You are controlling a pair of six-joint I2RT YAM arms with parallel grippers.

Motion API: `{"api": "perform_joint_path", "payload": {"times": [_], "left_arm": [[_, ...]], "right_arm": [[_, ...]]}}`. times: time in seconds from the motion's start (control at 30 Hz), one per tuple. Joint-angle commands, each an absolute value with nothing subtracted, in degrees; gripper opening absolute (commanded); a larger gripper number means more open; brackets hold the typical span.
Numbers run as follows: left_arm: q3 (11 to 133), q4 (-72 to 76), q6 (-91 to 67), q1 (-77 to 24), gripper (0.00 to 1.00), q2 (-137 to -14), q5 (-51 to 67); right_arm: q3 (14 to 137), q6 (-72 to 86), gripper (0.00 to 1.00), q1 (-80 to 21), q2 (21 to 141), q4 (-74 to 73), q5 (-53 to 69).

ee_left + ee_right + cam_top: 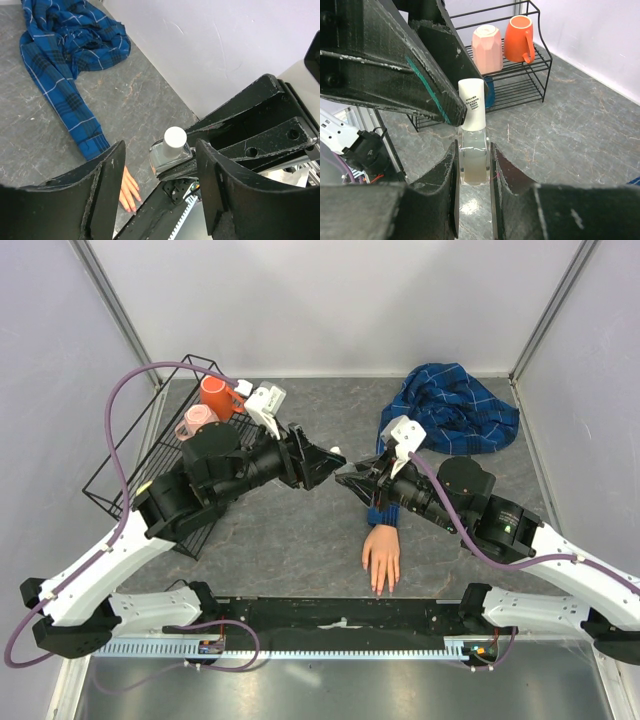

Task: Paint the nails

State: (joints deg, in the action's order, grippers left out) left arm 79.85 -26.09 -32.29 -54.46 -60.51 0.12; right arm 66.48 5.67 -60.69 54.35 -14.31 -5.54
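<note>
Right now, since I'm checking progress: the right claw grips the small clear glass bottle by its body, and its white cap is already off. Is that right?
Not quite. The right claw does grip the small clear glass bottle by its body, but the white cap is still on it, as the right wrist view shows.

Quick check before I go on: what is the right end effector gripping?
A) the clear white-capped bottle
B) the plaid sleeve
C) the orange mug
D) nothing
A: in the right wrist view the right end effector has its fingers pressed on both sides of the clear bottle, with the white cap pointing up.
</note>
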Motion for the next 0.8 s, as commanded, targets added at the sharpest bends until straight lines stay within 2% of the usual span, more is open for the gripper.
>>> {"api": "perform_joint_path", "payload": {"times": [0.0,0.13,0.2,0.27,0.3,0.33,0.43,0.53,0.63,0.7,0.77], "left_arm": [[80.8,-21.9,-33.7,-54.5,0.62,-60.5,-0.5],[81.3,-21.4,-33.2,-54.5,0.52,-61.3,1.3],[81.1,-20.7,-32.9,-54.4,0.51,-61.7,3.1],[80.6,-19.9,-32.3,-54.5,0.43,-61.7,5.1],[80.6,-19.8,-31.7,-54.5,0.38,-61.7,5.5],[80.4,-19.8,-31.4,-54.4,0.26,-61.7,5.9],[79.6,-19.8,-30.4,-54.5,0.02,-61.3,7.1],[77.2,-15.7,-28.1,-54.5,0.02,-60.4,13.0],[73.0,-10.8,-25.4,-54.5,0.02,-59.6,27.8],[70.6,-3.8,-24.1,-54.5,0.02,-59.1,35.7],[65.8,5.9,-23.6,-54.5,0.02,-57.8,48.4]], "right_arm": [[68.6,4.8,0.0,-60.6,54.0,-12.5,-6.7],[69.0,4.9,0.0,-60.6,54.2,-12.4,-6.5],[69.2,5.1,0.0,-60.6,54.3,-12.4,-6.3],[69.3,5.2,0.0,-60.6,54.5,-12.3,-6.0],[69.3,5.3,0.0,-60.6,54.5,-12.3,-5.9],[69.3,5.3,0.0,-60.6,54.5,-12.4,-5.7],[69.1,5.5,0.0,-60.6,53.8,-12.2,-4.7],[68.3,5.8,0.0,-60.6,52.4,-11.3,-2.9],[67.0,6.3,0.0,-60.6,50.2,-9.9,-0.3],[66.4,7.7,0.0,-60.6,48.5,-8.1,5.2],[64.8,9.4,0.0,-60.6,47.1,-4.8,9.6]]}}
